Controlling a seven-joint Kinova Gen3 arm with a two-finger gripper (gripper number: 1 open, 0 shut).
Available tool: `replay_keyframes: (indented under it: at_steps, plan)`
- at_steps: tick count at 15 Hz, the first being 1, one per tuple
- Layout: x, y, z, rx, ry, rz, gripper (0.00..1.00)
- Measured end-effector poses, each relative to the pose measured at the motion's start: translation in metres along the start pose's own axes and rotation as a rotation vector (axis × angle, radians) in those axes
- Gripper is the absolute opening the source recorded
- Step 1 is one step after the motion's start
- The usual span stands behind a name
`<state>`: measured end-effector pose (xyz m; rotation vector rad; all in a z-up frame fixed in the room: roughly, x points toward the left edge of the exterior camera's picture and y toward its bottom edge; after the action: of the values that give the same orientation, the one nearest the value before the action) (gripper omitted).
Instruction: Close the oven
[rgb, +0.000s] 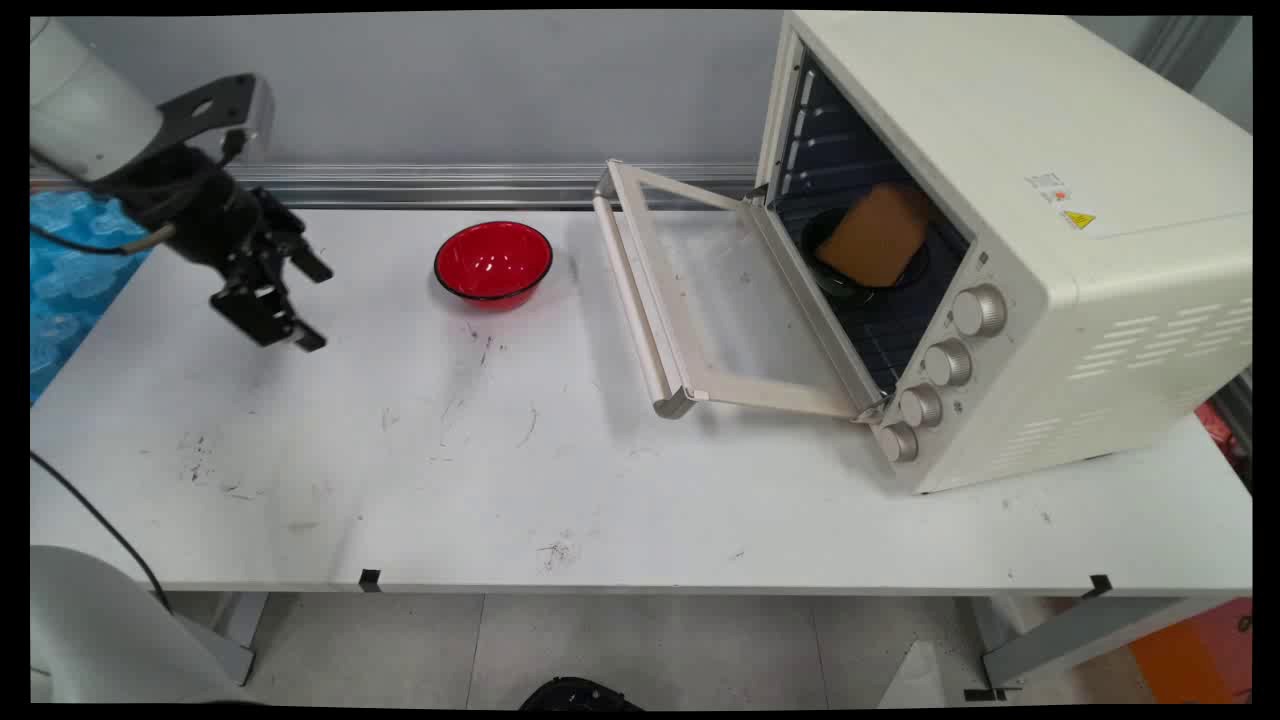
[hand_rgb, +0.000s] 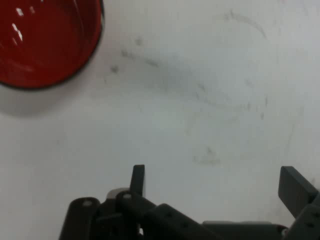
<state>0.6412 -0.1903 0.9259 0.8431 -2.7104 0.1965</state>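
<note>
Over on the left side of the white table, the black gripper hangs a bit above the surface with its two fingers spread wide apart and nothing between them, just bare scuffed tabletop underneath. Nearest thing to it is a red bowl with a dark rim, sitting upright toward the back of the table, off to the gripper's side and not touching it. Further right there's a cream toaster oven with its glass door dropped open, and inside you can see a brown slice of bread resting in a dark bowl on the rack.
</note>
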Motion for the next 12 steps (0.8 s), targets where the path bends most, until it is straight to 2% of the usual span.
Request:
replay_keyframes:
  at_steps: [7, 11, 12]
  plan:
    - [0.057, -0.011, 0.011, 0.008, 0.127, -0.033, 1.00]
    - [0.078, -0.014, 0.027, 0.001, 0.194, -0.047, 1.00]
    - [0.081, -0.014, 0.032, -0.001, 0.206, -0.047, 0.00]
